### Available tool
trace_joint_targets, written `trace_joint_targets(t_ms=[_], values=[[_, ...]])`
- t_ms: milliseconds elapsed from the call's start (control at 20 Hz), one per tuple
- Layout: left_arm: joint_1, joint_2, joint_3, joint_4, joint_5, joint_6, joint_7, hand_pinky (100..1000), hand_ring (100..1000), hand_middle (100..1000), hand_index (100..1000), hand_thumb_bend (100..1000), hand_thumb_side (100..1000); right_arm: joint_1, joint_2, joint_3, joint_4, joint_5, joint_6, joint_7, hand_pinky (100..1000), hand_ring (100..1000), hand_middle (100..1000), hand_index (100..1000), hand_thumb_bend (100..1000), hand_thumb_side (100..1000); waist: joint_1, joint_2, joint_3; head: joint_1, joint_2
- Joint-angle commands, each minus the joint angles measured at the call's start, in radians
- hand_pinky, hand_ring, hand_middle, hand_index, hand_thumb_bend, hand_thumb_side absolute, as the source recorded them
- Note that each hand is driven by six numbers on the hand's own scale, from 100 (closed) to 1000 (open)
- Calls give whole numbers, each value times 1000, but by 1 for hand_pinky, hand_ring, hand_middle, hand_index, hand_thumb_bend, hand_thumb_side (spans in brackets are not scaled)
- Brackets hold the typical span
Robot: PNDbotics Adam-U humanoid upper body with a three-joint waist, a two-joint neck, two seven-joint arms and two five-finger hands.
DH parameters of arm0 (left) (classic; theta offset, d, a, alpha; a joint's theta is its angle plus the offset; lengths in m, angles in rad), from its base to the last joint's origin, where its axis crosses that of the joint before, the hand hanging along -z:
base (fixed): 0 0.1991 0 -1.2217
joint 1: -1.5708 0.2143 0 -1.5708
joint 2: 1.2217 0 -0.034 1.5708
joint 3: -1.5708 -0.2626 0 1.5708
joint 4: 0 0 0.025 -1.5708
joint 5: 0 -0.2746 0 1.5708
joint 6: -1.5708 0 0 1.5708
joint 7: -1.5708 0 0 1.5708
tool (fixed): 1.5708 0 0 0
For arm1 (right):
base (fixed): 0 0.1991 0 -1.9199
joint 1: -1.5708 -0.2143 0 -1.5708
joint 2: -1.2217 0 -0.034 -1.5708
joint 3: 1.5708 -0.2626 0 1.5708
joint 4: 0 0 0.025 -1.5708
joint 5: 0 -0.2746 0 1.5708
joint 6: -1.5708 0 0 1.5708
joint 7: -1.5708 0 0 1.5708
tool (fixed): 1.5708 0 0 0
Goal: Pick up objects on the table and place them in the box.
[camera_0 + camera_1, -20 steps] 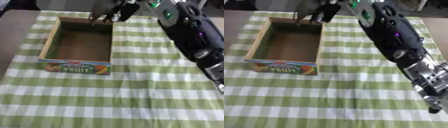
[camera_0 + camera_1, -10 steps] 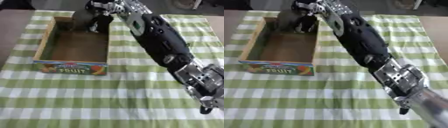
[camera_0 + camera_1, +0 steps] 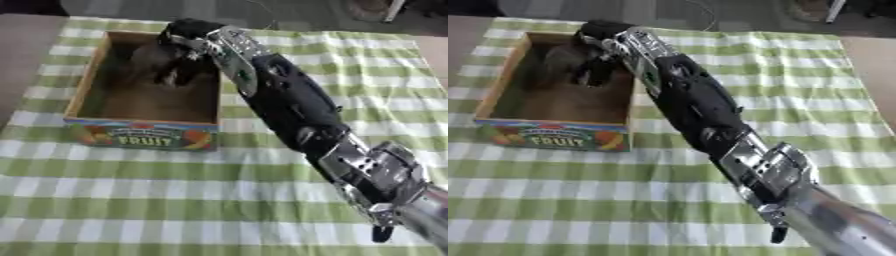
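An open cardboard box with a "FRUIT" print on its front wall (image 3: pixel 144 136) stands at the upper left of the checked cloth. My right arm stretches from the lower right corner up to it. My right hand (image 3: pixel 185 46) hangs inside the box near its far right corner, tilted well over to the side. They curl against a blurred dark grey object (image 3: pixel 147 59) that sits low in the box. I cannot tell whether the object touches the box floor. My left hand shows in neither view.
A green and white checked tablecloth (image 3: pixel 131 200) covers the table. Bare brown tabletop (image 3: pixel 26 55) shows left of the box. The long black and silver right forearm (image 3: pixel 702 115) crosses the cloth diagonally.
My right hand has gone from above the box's far rim leftward and down into the box, taking the grey object along. The view has also shifted.
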Motion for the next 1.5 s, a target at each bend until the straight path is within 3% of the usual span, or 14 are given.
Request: trace_joint_targets(t_ms=[50,250,550,750,1250,1350,1400,1450,1500], values=[[-9,6,-2,-22,1,-1,-5,303,356,655,437,100,747,-13,4,-3,10,4,-42,6,924,930,694,815,176,453,5,-14,3,-7,-10],[-8,5,-1,-22,1,1,-5,303,356,656,437,100,747,-15,5,-6,15,-20,-99,49,939,952,791,921,373,534,5,-15,2,-8,-9],[-3,5,3,-22,-2,3,-3,303,356,655,436,100,748,-29,-7,-4,-21,-62,-142,93,949,967,830,949,498,575,7,-21,-7,1,-3],[-1,5,3,-22,-5,7,-4,303,356,656,436,100,749,-41,-21,-3,-68,-91,-141,120,961,987,880,1000,626,615,9,-26,-17,7,0],[8,7,8,-22,-8,9,-1,304,356,656,437,100,748,-49,-84,-24,-235,-193,-102,93,962,985,881,1000,622,656,19,-39,-41,20,6],[10,9,12,-22,-10,8,3,304,357,656,437,100,747,-39,-123,-32,-307,-255,-86,90,959,982,873,1000,564,678,20,-42,-49,27,10],[12,10,14,-22,-12,8,6,305,357,656,438,100,747,-30,-147,-38,-350,-289,-69,87,950,970,839,993,449,672,20,-44,-54,33,12],[13,11,16,-22,-13,8,8,305,357,656,438,100,747,-18,-172,-43,-396,-319,-46,82,949,967,833,992,445,670,21,-46,-59,40,14],[16,11,18,-22,-15,8,11,305,356,656,437,100,747,-4,-195,-48,-437,-343,-22,80,944,959,816,982,364,671,23,-48,-66,49,17]])
